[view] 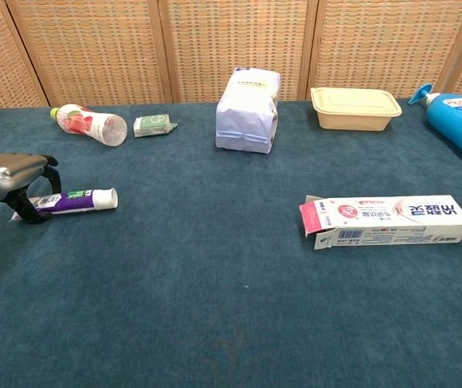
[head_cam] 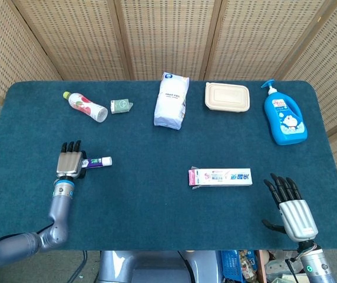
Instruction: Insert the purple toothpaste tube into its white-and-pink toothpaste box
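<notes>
Chest view, glossy tube [view: 81, 199], flat box [view: 386, 221]

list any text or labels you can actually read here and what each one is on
None reads clearly enough to quote.
toothpaste box: large characters and small print, blurred.
toothpaste tube: label print too small.
blue pump bottle: cartoon label, text unreadable.
white bag, drink bottle, green packet: print illegible.
</notes>
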Robot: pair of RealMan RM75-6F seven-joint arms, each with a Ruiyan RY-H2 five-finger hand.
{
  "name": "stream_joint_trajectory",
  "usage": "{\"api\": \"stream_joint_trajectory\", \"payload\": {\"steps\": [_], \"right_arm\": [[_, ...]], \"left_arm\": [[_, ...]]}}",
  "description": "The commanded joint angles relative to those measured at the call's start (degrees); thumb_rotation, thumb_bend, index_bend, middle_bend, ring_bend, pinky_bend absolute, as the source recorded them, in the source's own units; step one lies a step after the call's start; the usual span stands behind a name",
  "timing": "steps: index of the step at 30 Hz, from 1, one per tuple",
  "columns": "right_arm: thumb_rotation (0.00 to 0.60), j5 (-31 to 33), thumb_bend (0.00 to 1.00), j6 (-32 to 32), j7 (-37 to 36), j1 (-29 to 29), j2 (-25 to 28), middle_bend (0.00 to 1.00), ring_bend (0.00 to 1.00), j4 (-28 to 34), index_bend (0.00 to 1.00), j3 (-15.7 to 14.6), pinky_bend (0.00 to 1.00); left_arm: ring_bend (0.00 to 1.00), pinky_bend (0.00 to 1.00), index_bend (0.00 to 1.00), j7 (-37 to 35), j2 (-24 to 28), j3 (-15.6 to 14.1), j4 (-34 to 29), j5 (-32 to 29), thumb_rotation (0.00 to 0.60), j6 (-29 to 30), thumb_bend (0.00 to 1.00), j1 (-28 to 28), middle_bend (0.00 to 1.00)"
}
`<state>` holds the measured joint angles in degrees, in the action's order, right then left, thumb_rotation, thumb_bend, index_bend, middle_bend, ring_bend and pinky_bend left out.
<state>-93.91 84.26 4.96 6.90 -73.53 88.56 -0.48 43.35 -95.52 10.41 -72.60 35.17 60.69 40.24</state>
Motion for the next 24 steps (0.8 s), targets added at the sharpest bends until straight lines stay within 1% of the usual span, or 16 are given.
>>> {"api": "stream_joint_trajectory", "payload": {"steps": [1, 7, 15, 17, 24], "right_arm": [[0.6, 0.0, 0.03, 0.0, -0.1, 0.0, 0.0, 0.0, 0.0, -0.1, 0.08, 0.0, 0.0], [0.6, 0.2, 0.03, 0.0, -0.2, 0.0, 0.0, 0.0, 0.0, -0.1, 0.08, 0.1, 0.0], [0.6, 0.1, 0.03, -0.2, 0.1, 0.0, -0.1, 0.0, 0.0, -0.1, 0.08, -0.1, 0.0], [0.6, 0.1, 0.03, -0.2, 0.2, 0.0, -0.2, 0.0, 0.0, -0.1, 0.08, -0.1, 0.0], [0.6, 0.2, 0.03, -0.1, 0.1, 0.0, -0.1, 0.0, 0.0, 0.0, 0.08, 0.0, 0.0]], "left_arm": [[0.0, 0.0, 0.5, -0.8, -0.6, -0.1, 0.8, 0.9, 0.6, 0.5, 0.46, -0.2, 0.1], [0.0, 0.0, 0.57, -3.1, -1.2, 0.2, 1.8, 3.5, 0.6, 1.7, 0.5, -0.7, 0.16], [0.01, 0.01, 0.65, -6.3, -0.2, 1.0, 0.4, 7.3, 0.6, 3.1, 0.52, -1.5, 0.22], [0.03, 0.03, 0.67, -7.1, 0.1, 1.2, 0.0, 8.2, 0.6, 3.4, 0.53, -1.7, 0.24], [0.14, 0.15, 0.74, -9.2, 0.4, 1.3, -0.8, 11.6, 0.6, 4.7, 0.55, -2.1, 0.31]]}}
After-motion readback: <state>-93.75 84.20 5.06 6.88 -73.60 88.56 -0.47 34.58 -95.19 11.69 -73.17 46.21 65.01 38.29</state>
